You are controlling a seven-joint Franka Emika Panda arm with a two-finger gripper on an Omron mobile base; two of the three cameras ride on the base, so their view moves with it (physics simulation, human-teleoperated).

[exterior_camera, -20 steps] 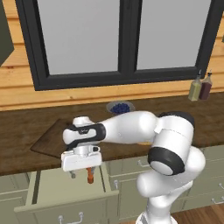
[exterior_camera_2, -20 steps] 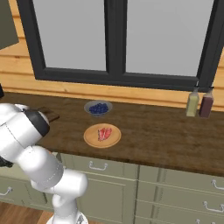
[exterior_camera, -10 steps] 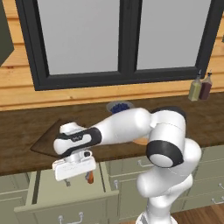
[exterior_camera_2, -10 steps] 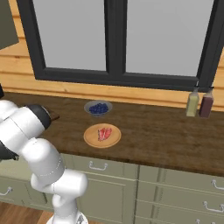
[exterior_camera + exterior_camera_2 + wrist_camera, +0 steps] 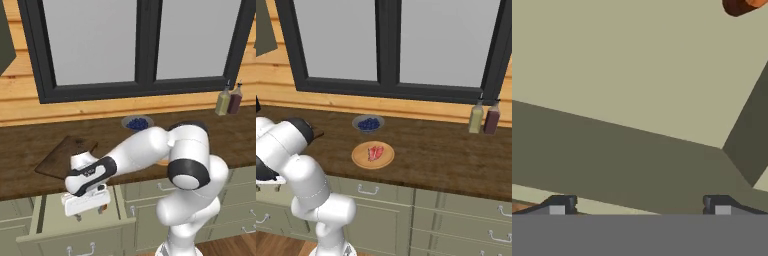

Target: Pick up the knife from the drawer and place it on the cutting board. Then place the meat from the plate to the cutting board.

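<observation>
Claw (image 5: 639,206) spread wide above the drawer (image 5: 612,90), knife (image 5: 743,5) ahead.

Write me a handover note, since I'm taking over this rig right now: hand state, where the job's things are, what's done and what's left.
Hand: open, empty, above the open drawer.
Knife: in the drawer, orange handle end at the hand view's top edge, not gripped.
Cutting board: on the counter above the drawer, nothing visible on it.
Meat: on the plate, beside the bowl of berries.
Done: drawer open.
Left: grasp the knife, put it on the board, then move the meat.
</observation>
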